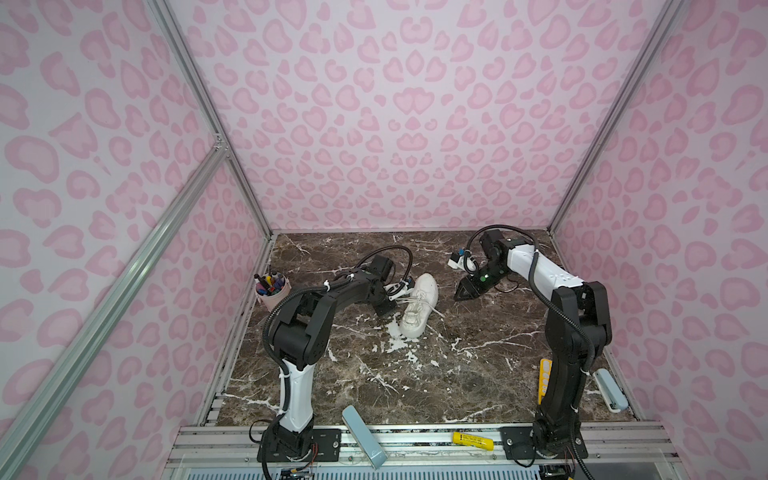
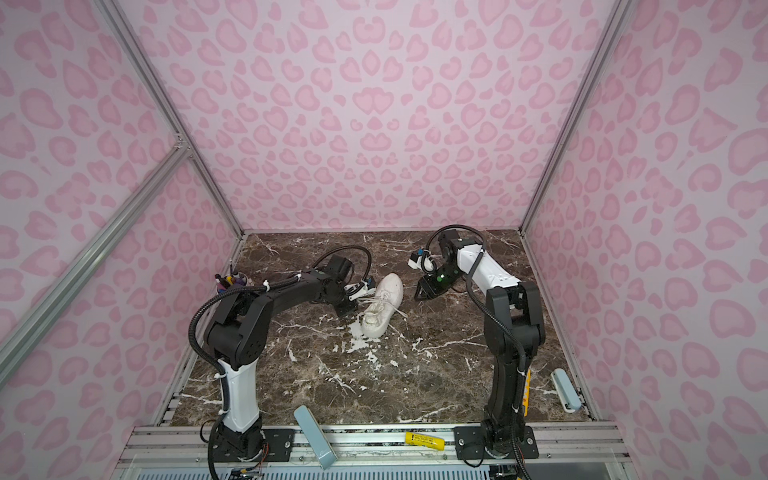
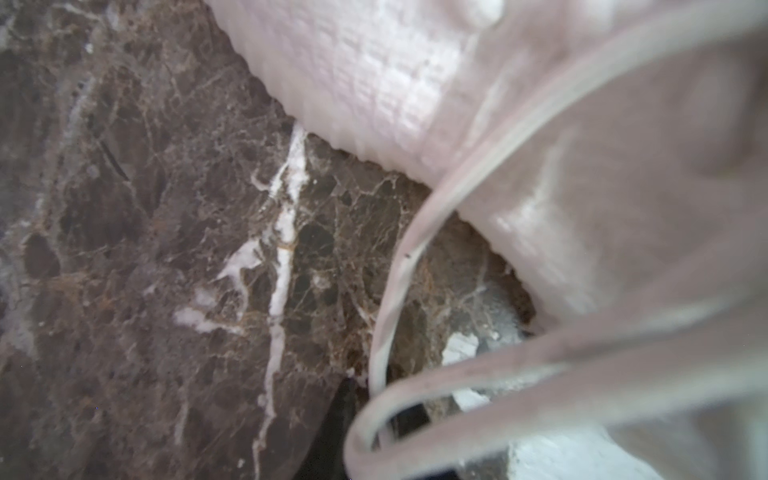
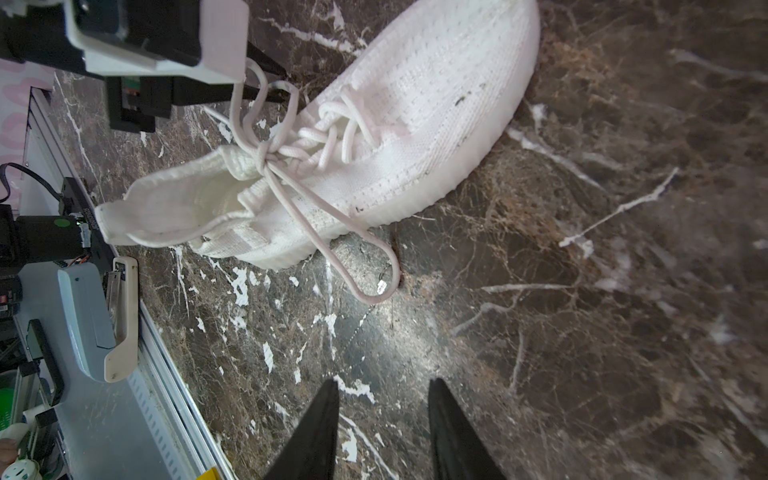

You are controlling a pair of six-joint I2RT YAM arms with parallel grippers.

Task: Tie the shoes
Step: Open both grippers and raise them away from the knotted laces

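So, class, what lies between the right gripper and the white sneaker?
In the right wrist view, bare marble tabletop, crossed only by one lace loop trailing from the white sneaker toward the right gripper.

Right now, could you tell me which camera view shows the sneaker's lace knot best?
The right wrist view: the knot on the sneaker is sharp and unobstructed. In both top views it is tiny; the left wrist view shows only blurred laces.
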